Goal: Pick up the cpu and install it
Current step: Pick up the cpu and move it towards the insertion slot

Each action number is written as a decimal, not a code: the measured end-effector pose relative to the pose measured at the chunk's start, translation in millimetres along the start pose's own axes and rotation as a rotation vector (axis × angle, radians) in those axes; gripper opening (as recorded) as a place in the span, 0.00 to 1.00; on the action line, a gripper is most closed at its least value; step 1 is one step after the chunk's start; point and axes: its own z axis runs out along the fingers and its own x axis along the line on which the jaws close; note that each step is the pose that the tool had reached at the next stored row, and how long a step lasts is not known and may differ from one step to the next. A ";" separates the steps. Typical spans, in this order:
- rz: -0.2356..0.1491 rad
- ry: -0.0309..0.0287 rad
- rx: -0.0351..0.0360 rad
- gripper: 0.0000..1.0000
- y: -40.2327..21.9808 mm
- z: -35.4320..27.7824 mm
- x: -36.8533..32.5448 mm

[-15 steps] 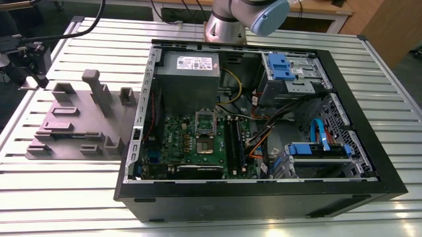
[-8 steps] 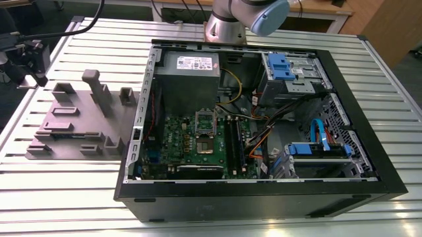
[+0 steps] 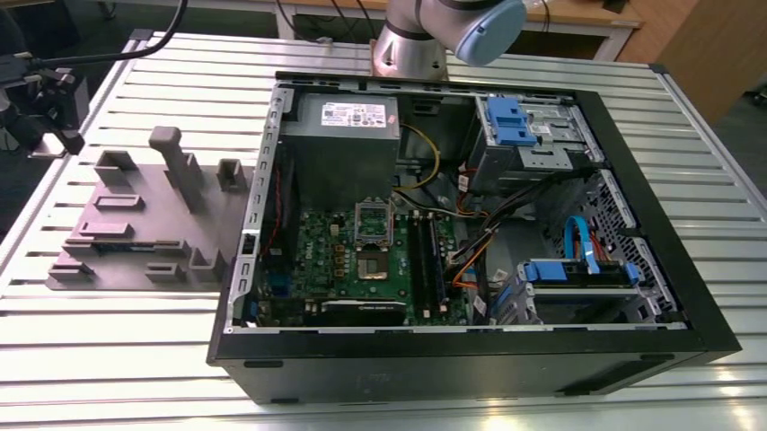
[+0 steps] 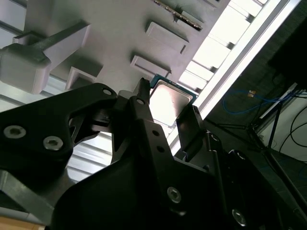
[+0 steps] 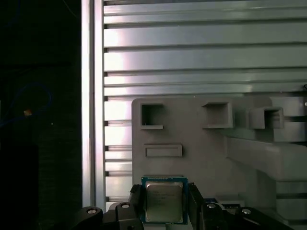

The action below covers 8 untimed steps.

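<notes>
Two black fingers [image 5: 136, 205] of the gripper [image 5: 164, 190] press against opposite edges of the cpu [image 5: 164, 203], so the claw is narrowed onto the chip and holds it. In both wrist views the cpu shows its shiny grey metal top inside a thin blue-green border, sitting square between the fingers. Behind it lies the grey fixture tray [image 5: 192, 139] with its rectangular pockets and raised blocks, on the slatted aluminium table [image 5: 201, 57]. The chip is clear of the tray.

In the exterior view the gripper's dark body sits at about ten o'clock from the tray, near the table's edge. It is well apart from the open computer case [image 3: 480, 364], which stands at three o'clock from the tray. Inside the case the green motherboard [image 3: 341, 260] lies flat, with the silver socket frame [image 3: 374, 218] near its middle and the grey power supply [image 3: 348, 121] at twelve o'clock from the board.
</notes>
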 end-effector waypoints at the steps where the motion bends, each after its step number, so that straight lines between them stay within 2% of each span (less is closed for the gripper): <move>1: 0.000 0.0000 -0.0001 0.47 0.0 -0.5 0.0; 8: 0.000 0.0000 0.0000 0.47 0.3 -4.6 0.1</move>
